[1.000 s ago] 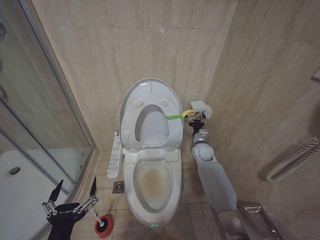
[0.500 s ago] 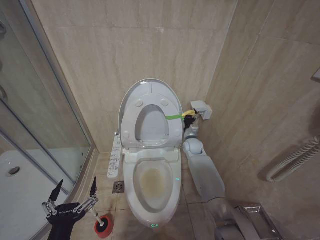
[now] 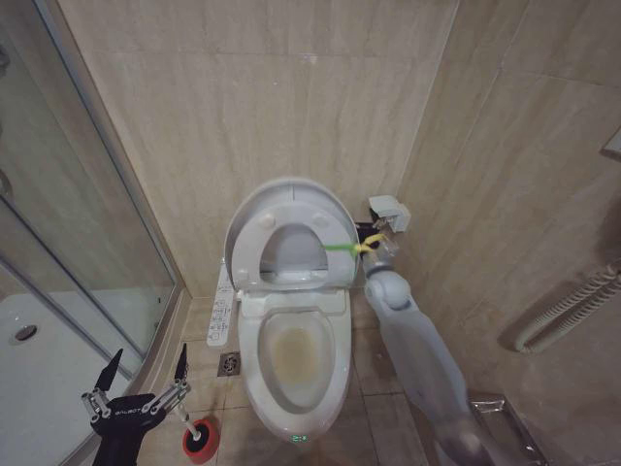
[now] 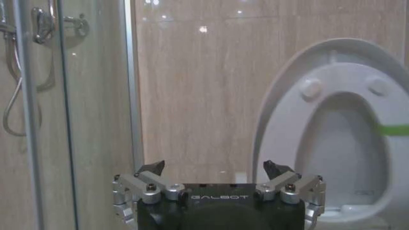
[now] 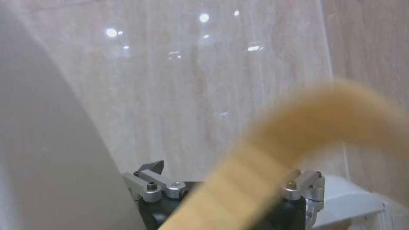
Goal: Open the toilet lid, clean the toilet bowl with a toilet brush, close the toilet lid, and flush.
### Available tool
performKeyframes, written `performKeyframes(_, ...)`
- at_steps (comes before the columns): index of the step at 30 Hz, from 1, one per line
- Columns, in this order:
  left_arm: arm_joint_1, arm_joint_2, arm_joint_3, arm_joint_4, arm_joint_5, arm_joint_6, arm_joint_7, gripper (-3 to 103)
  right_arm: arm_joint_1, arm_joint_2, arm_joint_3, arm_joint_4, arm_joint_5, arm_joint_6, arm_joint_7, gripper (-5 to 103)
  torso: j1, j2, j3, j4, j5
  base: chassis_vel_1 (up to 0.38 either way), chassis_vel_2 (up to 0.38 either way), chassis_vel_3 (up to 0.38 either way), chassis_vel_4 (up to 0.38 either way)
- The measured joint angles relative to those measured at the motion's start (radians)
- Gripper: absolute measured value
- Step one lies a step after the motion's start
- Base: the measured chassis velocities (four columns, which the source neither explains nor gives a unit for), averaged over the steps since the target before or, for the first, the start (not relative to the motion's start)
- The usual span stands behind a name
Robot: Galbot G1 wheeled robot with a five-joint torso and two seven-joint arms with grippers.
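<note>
You had a glossy white toilet lid (image 3: 287, 202) and a white seat (image 3: 291, 254) crossed by a green band (image 3: 340, 249) ending in a yellow loop (image 3: 370, 245). The white toilet bowl (image 3: 294, 354) was stained yellowish inside, with a green light (image 3: 298, 439) at its front. The red holder cup (image 3: 200, 437) sat on beige tiles. The left gripper (image 3: 146, 371) was black and silver.

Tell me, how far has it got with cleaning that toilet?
Done: the lid is up, so the bowl is uncovered. In hand: the right gripper is at the green strap by the raised seat. Left: the brush sits in its red cup by the left gripper, jaws open; the bowl looks yellow-stained, but only the rest of the closing and the flushing remain.
</note>
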Motion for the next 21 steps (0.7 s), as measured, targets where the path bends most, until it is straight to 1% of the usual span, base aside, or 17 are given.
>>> performKeyframes(1, 0.0, 0.0, 0.0, 0.0, 0.0, 0.0, 0.0, 100, -0.056, -0.037, 0.001, 0.075, 0.033, -0.02, 0.001, 100, 0.0, 0.0, 0.0, -0.0003, 0.0, 0.0, 0.0, 0.0, 0.0)
performKeyframes(3, 0.0, 0.0, 0.0, 0.0, 0.0, 0.0, 0.0, 100, -0.076, -0.047, 0.001, 0.097, 0.041, -0.026, 0.002, 100, 0.0, 0.0, 0.0, -0.0005, -0.0003, 0.0, 0.0, 0.0, 0.0)
performKeyframes(6, 0.0, 0.0, 0.0, 0.0, 0.0, 0.0, 0.0, 100, -0.222, -0.121, 0.028, 0.249, 0.085, -0.062, 0.011, 100, 0.0, 0.0, 0.0, -0.0009, 0.0002, 0.0, 0.0, 0.0, 0.0)
performKeyframes(8, 0.0, 0.0, 0.0, 0.0, 0.0, 0.0, 0.0, 100, -0.24, -0.13, 0.033, 0.27, 0.091, -0.069, 0.012, 100, 0.0, 0.0, 0.0, -0.001, 0.0002, 0.0, 0.0, 0.0, 0.0)
performKeyframes(10, 0.0, 0.0, 0.0, 0.0, 0.0, 0.0, 0.0, 100, -0.335, -0.183, 0.062, 0.387, 0.135, -0.105, 0.025, 100, 0.0, 0.0, 0.0, -0.001, 0.0001, 0.0, 0.0, 0.0, 0.0)
performKeyframes(12, 0.0, 0.0, 0.0, 0.0, 0.0, 0.0, 0.0, 100, -0.357, -0.193, 0.069, 0.413, 0.143, -0.114, 0.03, 100, 0.0, 0.0, 0.0, -0.001, -0.0001, 0.0, 0.0, 0.0, 0.0)
performKeyframes(15, 0.0, 0.0, 0.0, 0.0, 0.0, 0.0, 0.0, 100, -0.43, -0.221, 0.094, 0.489, 0.155, -0.133, 0.044, 100, 0.0, 0.0, 0.0, -0.0009, -0.0001, 0.0, 0.0, 0.0, 0.0)
performKeyframes(21, 0.0, 0.0, 0.0, 0.0, 0.0, 0.0, 0.0, 100, -0.488, -0.22, 0.109, 0.545, 0.168, -0.162, 0.063, 100, 0.0, 0.0, 0.0, -0.0009, -0.0001, 0.0, 0.0, 0.0, 0.0)
